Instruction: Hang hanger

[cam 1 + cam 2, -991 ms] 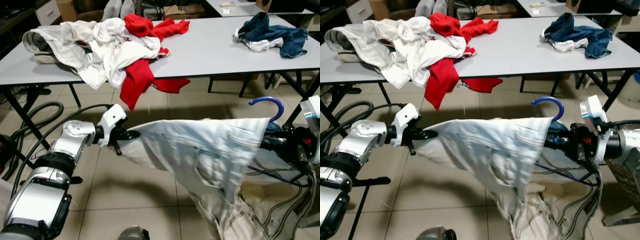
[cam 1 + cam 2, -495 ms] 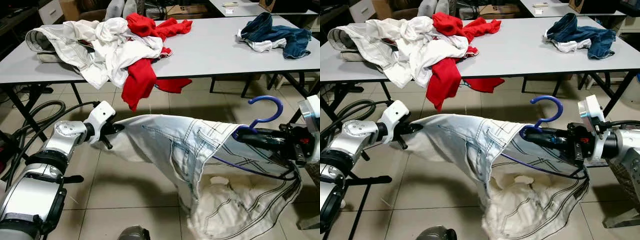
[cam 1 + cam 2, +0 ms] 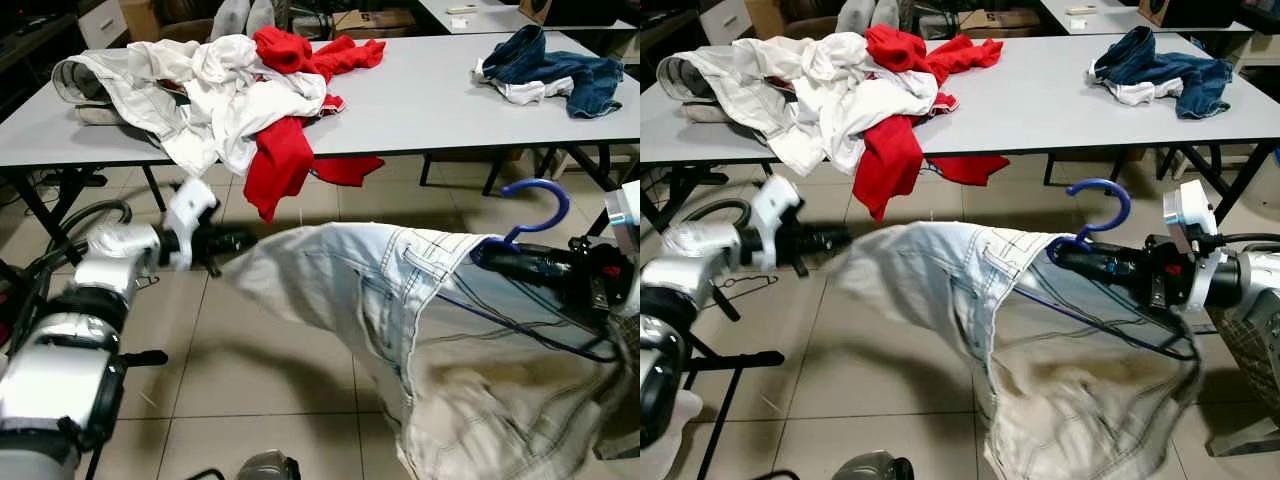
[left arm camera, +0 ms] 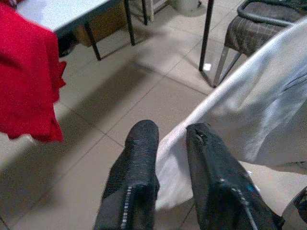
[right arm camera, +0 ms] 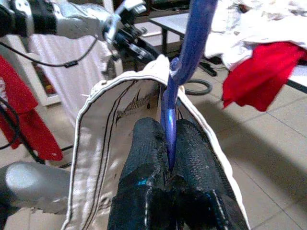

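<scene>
Tiled floor (image 3: pixel 250 370) under hanger-held jeans (image 3: pixel 400 300)

At the left of the frame the left arm (image 3: pixel 75 330) is built of rounded silver shells joined by black collars, with a white block at the wrist and a black cable looping behind it. The left pincer (image 4: pixel 168 143) has two long black fingers (image 4: pixel 136 163) with a finely ribbed, rubbery face. At the right edge, the right arm (image 3: pixel 1240 280) shows a white wrist block with a pale blue mark and red spots on black housing, with thin dark seams of the jeans below.

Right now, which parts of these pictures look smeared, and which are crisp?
Both eye views: the lower folds of the pale blue denim garment and the left claw are motion-blurred, while the grey table is crisp. Right wrist view: the blue plastic hanger is sharp.
</scene>
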{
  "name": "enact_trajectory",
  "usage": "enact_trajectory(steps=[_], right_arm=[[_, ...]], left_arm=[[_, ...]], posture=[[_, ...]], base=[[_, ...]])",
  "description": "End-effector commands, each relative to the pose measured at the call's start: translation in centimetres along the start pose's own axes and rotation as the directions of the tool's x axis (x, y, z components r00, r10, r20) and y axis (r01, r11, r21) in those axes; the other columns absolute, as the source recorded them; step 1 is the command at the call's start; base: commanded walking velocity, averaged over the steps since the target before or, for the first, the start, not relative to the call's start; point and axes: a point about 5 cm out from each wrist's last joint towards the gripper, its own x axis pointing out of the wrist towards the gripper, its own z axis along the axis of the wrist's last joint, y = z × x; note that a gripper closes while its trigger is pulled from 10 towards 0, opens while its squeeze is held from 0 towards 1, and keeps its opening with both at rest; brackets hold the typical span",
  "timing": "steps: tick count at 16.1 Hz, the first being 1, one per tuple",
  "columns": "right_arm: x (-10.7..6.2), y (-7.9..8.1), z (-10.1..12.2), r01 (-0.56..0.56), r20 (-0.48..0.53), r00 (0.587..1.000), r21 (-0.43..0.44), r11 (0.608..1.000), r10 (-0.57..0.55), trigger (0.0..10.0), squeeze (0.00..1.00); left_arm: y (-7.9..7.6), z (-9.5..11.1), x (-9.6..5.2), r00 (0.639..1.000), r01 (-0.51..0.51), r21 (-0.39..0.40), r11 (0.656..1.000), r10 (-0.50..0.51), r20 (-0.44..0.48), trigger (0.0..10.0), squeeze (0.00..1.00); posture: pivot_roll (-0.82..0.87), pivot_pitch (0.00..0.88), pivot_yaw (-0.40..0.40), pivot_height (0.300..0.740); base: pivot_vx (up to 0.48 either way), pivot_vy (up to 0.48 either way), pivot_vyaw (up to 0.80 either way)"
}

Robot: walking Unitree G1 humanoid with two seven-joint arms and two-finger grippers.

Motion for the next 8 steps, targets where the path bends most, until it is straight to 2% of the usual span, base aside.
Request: enact_trajectory(steps=[1,2,3,4,5,6,7,8], right_arm=[[0.2,-0.2,1.1,0.006,0.024,1.0,-0.065,0.998,-0.004,10.0,0.0],[0.2,-0.4,1.1,0.012,0.01,1.0,-0.071,0.997,-0.011,10.0,0.0],[0.3,-0.5,1.0,0.005,-0.007,1.0,-0.077,0.997,-0.006,10.0,0.0],[0.3,-0.4,1.0,-0.011,-0.017,1.0,-0.08,0.997,0.01,10.0,0.0],[0.4,-0.4,1.1,-0.025,-0.024,0.999,-0.082,0.996,0.023,10.0,0.0],[0.4,-0.4,1.1,-0.03,-0.025,0.999,-0.082,0.996,0.028,10.0,0.0],[0.7,-0.4,1.2,-0.046,-0.028,0.999,-0.086,0.995,0.044,10.0,0.0],[0.9,-0.4,1.2,-0.051,-0.029,0.998,-0.087,0.995,0.048,10.0,0.0]], left_arm=[[0.5,1.1,-0.4,1.0,0.0,0.024,1.0,-0.001,0.023,10.0,1.0],[0.7,2.0,-0.5,0.998,0.009,0.029,1.0,-0.011,0.057,10.0,1.0],[0.6,4.1,-0.2,0.986,0.06,0.02,0.998,-0.063,0.152,10.0,1.0],[0.0,6.0,0.5,0.963,0.158,0.036,0.987,-0.162,0.215,10.0,1.0],[-1.1,7.2,1.5,0.937,0.26,0.067,0.963,-0.268,0.223,10.0,1.0],[-1.4,7.5,1.9,0.929,0.288,0.08,0.954,-0.298,0.219,10.0,1.0],[-3.1,8.6,3.5,0.895,0.377,0.132,0.917,-0.397,0.203,10.0,1.0],[-3.8,9.0,4.2,0.88,0.407,0.153,0.9,-0.432,0.199,10.0,1.0]], posture=[[-0.03,0.0,0.07,0.74],[-0.03,0.0,0.064,0.74],[-0.02,0.0,0.06,0.74],[-0.02,0.0,0.055,0.74],[-0.01,0.0,0.051,0.74],[-0.01,0.0,0.051,0.74],[-0.01,0.0,0.048,0.74],[-0.01,0.0,0.048,0.74]], base=[[0.0,0.0,0.0],[0.0,0.0,0.0],[0.0,0.0,0.0],[0.0,0.0,0.0],[0.0,0.0,0.0],[0.0,0.0,0.0],[0.0,0.0,0.0],[0.0,0.0,0.0]])
